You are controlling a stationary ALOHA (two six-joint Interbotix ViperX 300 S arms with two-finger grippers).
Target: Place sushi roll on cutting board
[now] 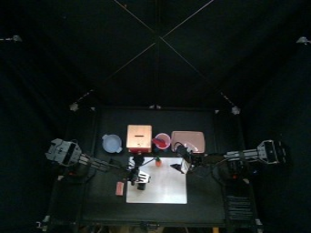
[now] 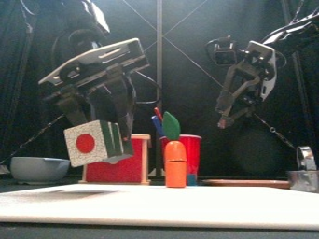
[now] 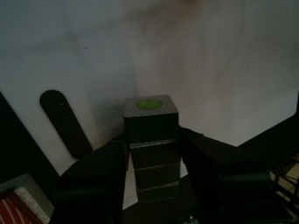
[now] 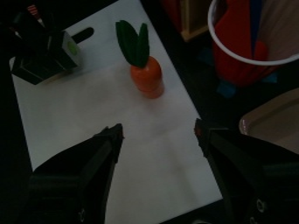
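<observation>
Front view: sushi roll [image 2: 93,141] clamped between left gripper [image 2: 104,131] fingers [image 2: 114,137].

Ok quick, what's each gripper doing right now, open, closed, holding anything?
Left gripper: closed on the sushi roll, held above the cutting board.
Right gripper: open, holding nothing.

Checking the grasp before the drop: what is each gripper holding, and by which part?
Left gripper holds the sushi roll by its dark sides. Right gripper holds nothing.
</observation>
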